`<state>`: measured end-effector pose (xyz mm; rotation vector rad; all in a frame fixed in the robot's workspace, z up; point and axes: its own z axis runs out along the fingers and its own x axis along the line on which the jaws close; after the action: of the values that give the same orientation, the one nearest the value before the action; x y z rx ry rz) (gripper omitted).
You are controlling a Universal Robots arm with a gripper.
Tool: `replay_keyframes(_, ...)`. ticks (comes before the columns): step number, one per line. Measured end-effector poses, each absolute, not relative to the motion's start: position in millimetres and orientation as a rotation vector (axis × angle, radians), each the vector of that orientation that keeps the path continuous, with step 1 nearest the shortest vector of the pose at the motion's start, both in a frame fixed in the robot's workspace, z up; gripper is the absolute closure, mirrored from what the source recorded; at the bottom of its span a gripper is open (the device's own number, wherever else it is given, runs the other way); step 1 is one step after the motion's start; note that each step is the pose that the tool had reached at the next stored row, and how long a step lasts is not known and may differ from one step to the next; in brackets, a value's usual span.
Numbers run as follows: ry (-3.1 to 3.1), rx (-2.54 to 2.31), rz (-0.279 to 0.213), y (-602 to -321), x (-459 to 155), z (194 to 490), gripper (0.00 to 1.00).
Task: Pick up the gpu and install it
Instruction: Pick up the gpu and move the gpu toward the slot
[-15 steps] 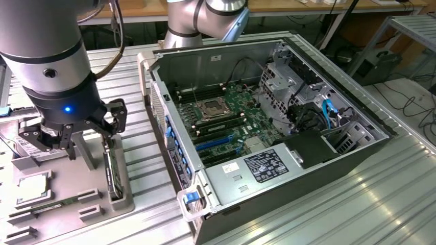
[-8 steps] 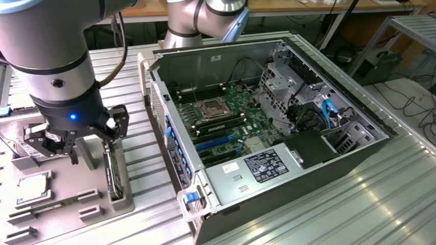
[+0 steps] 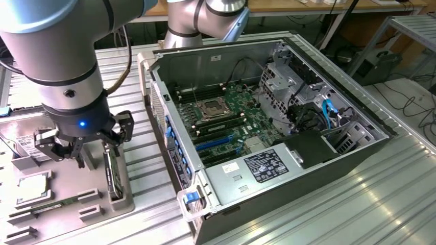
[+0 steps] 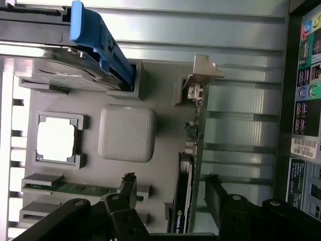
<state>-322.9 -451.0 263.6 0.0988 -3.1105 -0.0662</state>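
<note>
Fingers [image 3: 121,130], two of them, black and jointed, hang spread wide at the end of the one pale grey arm [image 3: 61,56] in the lower left of the exterior view, grasping nothing. The gripper [image 3: 85,152] hovers just over a grey moulded tray [image 3: 68,214] that sits on the ribbed metal worktop [image 3: 354,204]. One gpu [image 3: 112,176] stands on its long edge in a slot at the tray's side nearest the computer, a thin dark slab (its fan face cannot be made out from here) right below the gripper. One open case [image 3: 204,66] lies on its side across the centre and right of the frame, with sheet-metal walls, a green motherboard [image 3: 228,115] and one blue slot among black ones.

In the wrist view the gpu [image 4: 192,150] is seen edge-on: a narrow green board edge studded with small parts, a black shroud alongside it, and one bent silver bracket [image 4: 203,73] at the end farthest from the gripper [image 4: 171,181]. The two fingers [image 4: 128,193] stand one on each side of the card, apart from it. The tray [image 4: 165,100] also carries one square chip [image 4: 56,139] with a pale metal lid, one rounded, finely textured pad [image 4: 126,133], one slim green memory stick [image 4: 65,188] and one silver hard drive [image 4: 55,60] with a blue plastic handle [image 4: 98,35]. The card sits between the pad and the bare worktop [image 4: 241,125] slats, with the case's black labelled rear panel [image 4: 301,150] beyond them.
</note>
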Motion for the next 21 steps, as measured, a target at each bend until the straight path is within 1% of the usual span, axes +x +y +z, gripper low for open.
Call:
replay_keyframes(15, -3.108, 0.107, -0.065, -453, -320, 229, 0.34)
replay_keyframes(21, -3.108, 0.097, -0.065, -458, -318, 222, 0.34)
